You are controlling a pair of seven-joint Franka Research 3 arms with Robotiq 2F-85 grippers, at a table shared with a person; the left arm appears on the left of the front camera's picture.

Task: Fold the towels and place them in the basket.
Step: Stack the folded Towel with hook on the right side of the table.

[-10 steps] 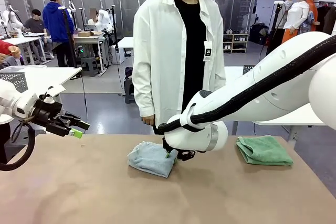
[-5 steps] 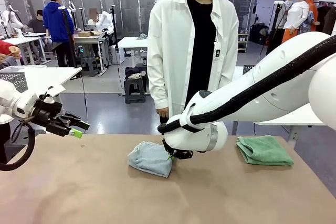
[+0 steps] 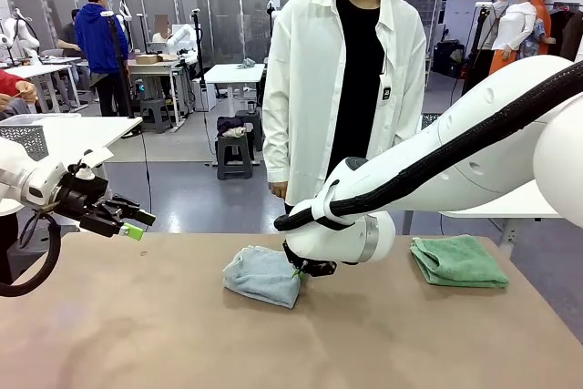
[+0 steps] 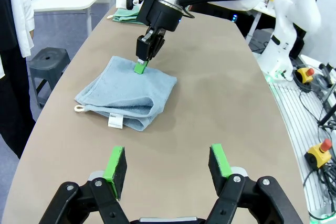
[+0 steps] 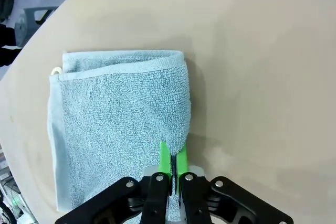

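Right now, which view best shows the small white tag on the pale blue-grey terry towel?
The left wrist view: the small white tag hangs clear at the pale blue-grey terry towel's near edge. The right wrist view shows its folded top, the front view its bulk; neither resolves the tag.

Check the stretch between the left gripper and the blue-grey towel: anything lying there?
Nothing: in the left wrist view only bare tabletop separates the open left gripper from the blue-grey towel, whose far edge the right gripper pinches.

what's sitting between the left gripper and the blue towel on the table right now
Nothing visible. The open left gripper looks straight across bare table at the pale blue-grey towel. The right gripper is shut on the towel's far edge, beyond it, not in the left gripper's path.
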